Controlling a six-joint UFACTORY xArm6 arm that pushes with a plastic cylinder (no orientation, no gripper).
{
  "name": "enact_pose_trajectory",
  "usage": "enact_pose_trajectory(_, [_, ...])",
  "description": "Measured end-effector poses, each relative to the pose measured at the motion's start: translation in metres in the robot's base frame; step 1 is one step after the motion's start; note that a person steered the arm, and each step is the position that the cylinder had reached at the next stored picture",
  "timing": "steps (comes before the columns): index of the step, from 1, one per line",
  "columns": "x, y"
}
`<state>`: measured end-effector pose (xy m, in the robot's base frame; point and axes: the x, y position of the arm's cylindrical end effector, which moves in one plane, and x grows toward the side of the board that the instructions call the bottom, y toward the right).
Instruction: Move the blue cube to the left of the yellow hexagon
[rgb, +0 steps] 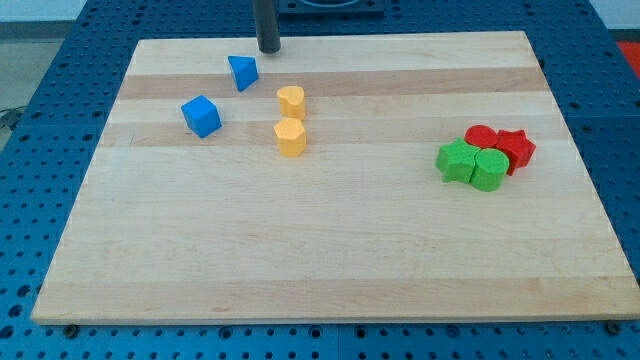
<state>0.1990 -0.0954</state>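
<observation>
The blue cube (201, 115) lies on the wooden board (330, 250) at the upper left. The yellow hexagon (290, 137) lies to its right, a clear gap between them. My tip (269, 50) stands near the board's top edge, above and to the right of the blue cube, apart from every block. A blue triangular block (242, 72) lies just below and left of my tip. A yellow heart-shaped block (291, 101) lies directly above the yellow hexagon.
At the right of the board, four blocks huddle together: a green block (457, 161), a green cylinder (489, 170), a red block (483, 137) and a red star (515, 148). Blue perforated table surrounds the board.
</observation>
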Motion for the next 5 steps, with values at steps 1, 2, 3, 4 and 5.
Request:
enact_pose_trajectory(1, [0.001, -0.024])
enact_pose_trajectory(2, [0.003, -0.048])
enact_pose_trajectory(3, [0.031, -0.077])
enact_pose_trajectory(4, [0.093, -0.085])
enact_pose_trajectory(5, [0.167, -0.085])
